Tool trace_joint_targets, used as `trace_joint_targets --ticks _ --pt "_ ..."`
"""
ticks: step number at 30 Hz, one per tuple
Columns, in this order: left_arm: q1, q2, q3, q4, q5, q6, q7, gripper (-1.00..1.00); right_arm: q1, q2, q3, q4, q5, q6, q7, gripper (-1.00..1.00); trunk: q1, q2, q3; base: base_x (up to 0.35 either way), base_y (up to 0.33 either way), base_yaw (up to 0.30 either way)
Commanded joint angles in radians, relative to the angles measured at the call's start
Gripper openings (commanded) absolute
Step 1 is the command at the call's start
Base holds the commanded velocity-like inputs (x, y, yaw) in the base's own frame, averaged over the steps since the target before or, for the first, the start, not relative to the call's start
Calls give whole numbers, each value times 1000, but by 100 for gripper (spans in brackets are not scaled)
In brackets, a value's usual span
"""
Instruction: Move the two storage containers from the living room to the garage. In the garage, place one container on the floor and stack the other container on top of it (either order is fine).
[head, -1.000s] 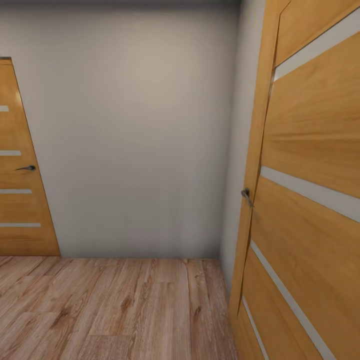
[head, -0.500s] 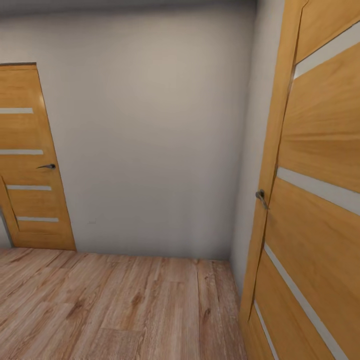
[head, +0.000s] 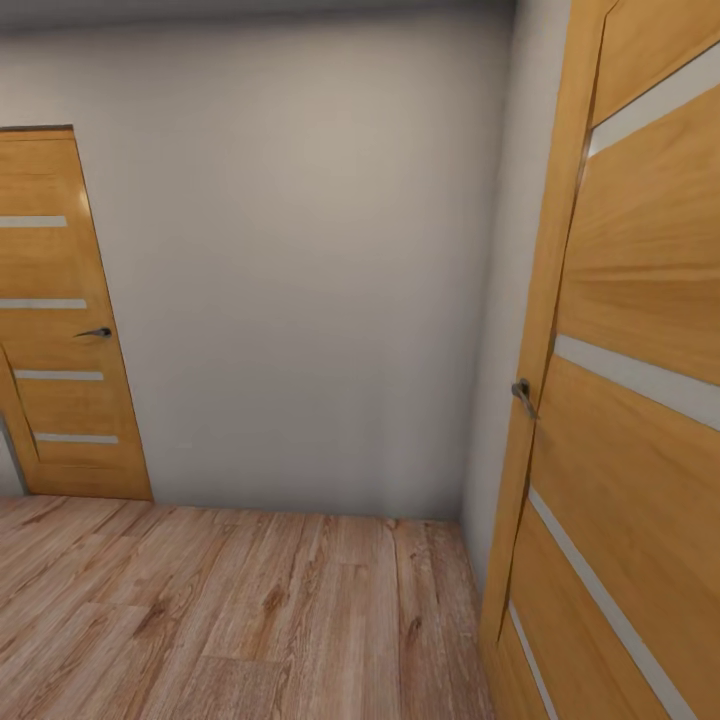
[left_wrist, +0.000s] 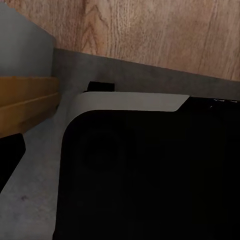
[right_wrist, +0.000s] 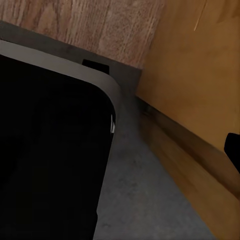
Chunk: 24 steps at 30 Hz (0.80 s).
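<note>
The two orange-red storage containers are out of view. I am in a passage with light wood plank flooring (head: 250, 620) and a plain pale wall (head: 300, 280) ahead. In the left wrist view a dark finger tip (left_wrist: 9, 157) sits at the picture's edge above my black, grey-rimmed base (left_wrist: 150, 175). In the right wrist view another dark finger tip (right_wrist: 233, 146) shows beside my base (right_wrist: 50, 150) and a wooden door face (right_wrist: 200, 60). Neither view shows how the jaws stand.
A wood-plank door (head: 640, 400) with pale stripes and a metal handle (head: 521, 395) stands very close on my right. A second, similar door (head: 60, 320) is shut in the wall at the far left. Plank floor runs between them up to the wall.
The camera turned left during the first half second, bringing more of the left door into view. Since then the picture has stayed still.
</note>
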Motion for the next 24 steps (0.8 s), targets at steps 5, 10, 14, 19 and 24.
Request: trace_joint_targets --ticks 5,10,14,19,24 --pt "0 1 0 -1 10 -2 1 100 -1 2 8 3 -11 -3 0 100 0 -1 -1 0 0 0" --pt "0 1 0 -1 11 -2 1 100 -1 0 8 3 -11 -1 0 100 0 -1 -1 0 0 0" --pt "0 1 0 -1 11 -2 1 100 -1 -4 8 3 -10 0 1 100 0 -1 -1 0 0 0" --pt "0 1 0 0 11 0 1 100 -1 -5 8 3 -9 0 1 100 0 -1 -1 101 0 0" --pt "0 1 0 1 11 1 1 100 -1 -5 8 3 -9 0 1 100 0 -1 -1 278 0 0"
